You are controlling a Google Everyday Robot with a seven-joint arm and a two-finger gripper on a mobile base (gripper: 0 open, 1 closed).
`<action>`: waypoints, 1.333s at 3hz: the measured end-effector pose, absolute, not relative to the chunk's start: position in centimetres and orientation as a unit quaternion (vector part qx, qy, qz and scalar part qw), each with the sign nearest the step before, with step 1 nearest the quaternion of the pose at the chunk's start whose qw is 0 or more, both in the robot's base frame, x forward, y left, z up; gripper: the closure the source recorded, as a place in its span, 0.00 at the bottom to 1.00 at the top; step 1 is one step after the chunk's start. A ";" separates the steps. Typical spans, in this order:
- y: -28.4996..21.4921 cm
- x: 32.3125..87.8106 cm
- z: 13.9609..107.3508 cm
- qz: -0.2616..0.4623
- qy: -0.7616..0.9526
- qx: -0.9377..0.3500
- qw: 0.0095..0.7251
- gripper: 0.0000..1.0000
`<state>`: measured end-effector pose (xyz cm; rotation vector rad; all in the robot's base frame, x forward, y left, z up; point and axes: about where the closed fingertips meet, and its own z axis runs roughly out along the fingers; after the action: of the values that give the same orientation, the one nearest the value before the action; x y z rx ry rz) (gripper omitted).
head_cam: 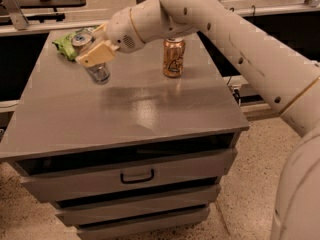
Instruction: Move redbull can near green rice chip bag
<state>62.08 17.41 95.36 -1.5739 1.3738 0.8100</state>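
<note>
From my station I see the gripper (pixel 91 55) over the far-left part of the grey tabletop (pixel 150 109), with its jaws clamped on the redbull can (pixel 98 73). One tan finger (pixel 96 54) lies across the front of the can at mid-height; the other is hidden behind it. The can sits between the jaws at a tilt. Its silver top leans away from me and to the left, and its lower end sticks out below the jaws toward me. That lower end hangs clear above the tabletop.

The green rice chip bag (pixel 64 45) lies flat just beyond the jaws, on their left as I look at it, near the far-left corner of the tabletop. The can's top overlaps the bag's edge in my view, and I cannot say whether the two touch.

On the other side of the jaws, to the right in my view, a copper-gold can (pixel 173 57) stands upright on the tabletop, clear of the gripper and of the held can. Part of the wrist housing passes above it.

The white arm (pixel 235 39) comes in from the right and reaches across the back of the tabletop to the jaws. Below the jaws and nearer to me, the front of the cabinet shows a drawer (pixel 130 176) with a dark handle.
</note>
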 end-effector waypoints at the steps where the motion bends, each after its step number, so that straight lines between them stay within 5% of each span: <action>1: 16.5 63.1 95.6 0.311 0.557 -0.631 0.441 1.00; 4: 16.1 71.1 95.0 0.286 0.552 -0.625 0.473 1.00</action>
<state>71.09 16.10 95.01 -1.5296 1.3501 0.6990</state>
